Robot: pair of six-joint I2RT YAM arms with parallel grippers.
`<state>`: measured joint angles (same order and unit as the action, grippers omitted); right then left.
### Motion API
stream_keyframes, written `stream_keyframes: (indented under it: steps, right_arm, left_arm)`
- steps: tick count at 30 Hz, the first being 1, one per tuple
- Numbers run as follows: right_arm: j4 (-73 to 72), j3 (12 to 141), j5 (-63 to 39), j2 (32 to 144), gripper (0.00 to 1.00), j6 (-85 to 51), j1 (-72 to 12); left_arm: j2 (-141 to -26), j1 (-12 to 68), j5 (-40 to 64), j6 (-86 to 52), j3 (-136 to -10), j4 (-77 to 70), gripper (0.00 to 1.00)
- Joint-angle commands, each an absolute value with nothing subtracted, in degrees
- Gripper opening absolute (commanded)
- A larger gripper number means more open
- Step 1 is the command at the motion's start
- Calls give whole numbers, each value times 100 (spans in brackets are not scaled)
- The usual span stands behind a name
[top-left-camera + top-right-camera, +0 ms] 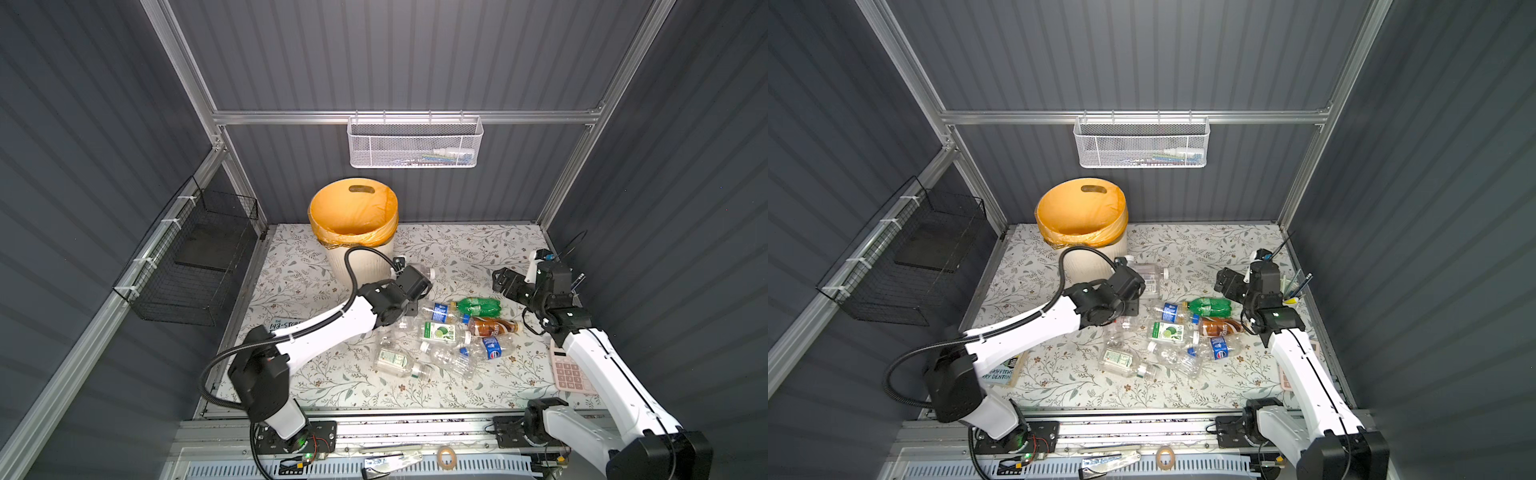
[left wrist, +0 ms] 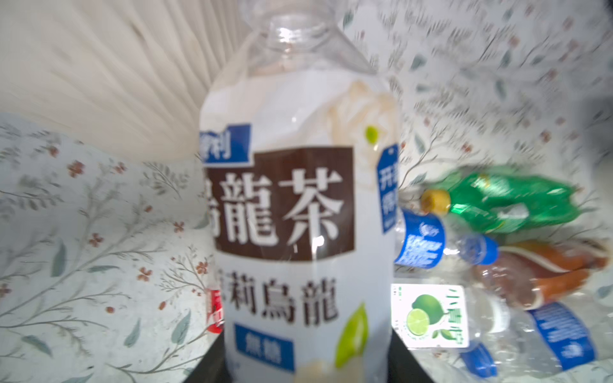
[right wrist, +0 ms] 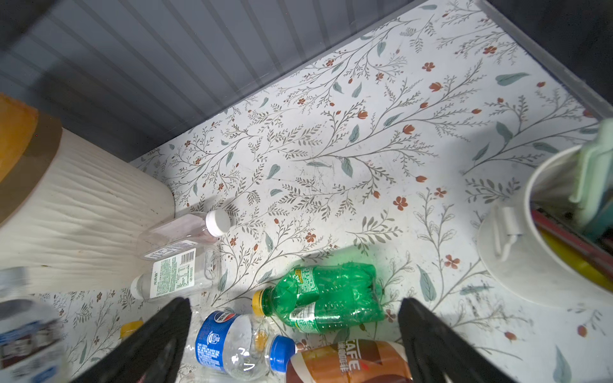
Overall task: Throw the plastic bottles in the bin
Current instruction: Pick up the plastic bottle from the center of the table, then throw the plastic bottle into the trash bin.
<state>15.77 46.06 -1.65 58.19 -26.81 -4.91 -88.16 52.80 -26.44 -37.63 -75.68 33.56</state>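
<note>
— Now clamping the left gripper [image 2: 308, 368] tight on the tea bottle [image 2: 298, 215], gripping its lower body, neck pointing outward, just beside the bin [image 1: 365, 262] for a short lift over.

— Meanwhile holding the right gripper [image 1: 500, 286] wide apart above the plastic bottles [image 1: 449, 336] on the table, probably lining up on the green bottle [image 3: 325, 298].
</note>
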Motion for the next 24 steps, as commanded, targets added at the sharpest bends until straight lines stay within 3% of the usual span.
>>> stream_keyframes:
  steps: [1,6,10,17,19,21,23,24]
  right_arm:
    - [1422,4526,-44,5714,99,-2613,-458]
    - [1369,4518,-70,5684,99,-2606,-457]
    - [1330,4548,-159,5698,99,-2684,-461]
    - [1313,4676,-522,5671,99,-2697,-457]
    - [1479,4766,-593,5666,99,-2601,-457]
    - [1673,4826,-530,5622,99,-2494,-457]
    - [1809,4809,-389,5536,99,-2433,-457]
    - [1841,4778,-325,5475,99,-2408,-457]
  left_arm:
    - [-8097,5305,-3561,-2946,-7615,2920,46]
    - [-7227,5300,-4088,-1173,-7751,1599,47]
    - [-7219,5262,-4192,367,-8028,391,51]
    - [-8968,3528,-2295,-106,-10227,1467,53]
    - [-9830,3088,-1864,-521,-11353,2623,61]
    - [-10293,2989,-1833,-616,-11910,3213,76]
    - [-10240,2984,-1880,-623,-11826,3097,97]
    - [-10076,2988,-1925,-616,-11608,2846,100]
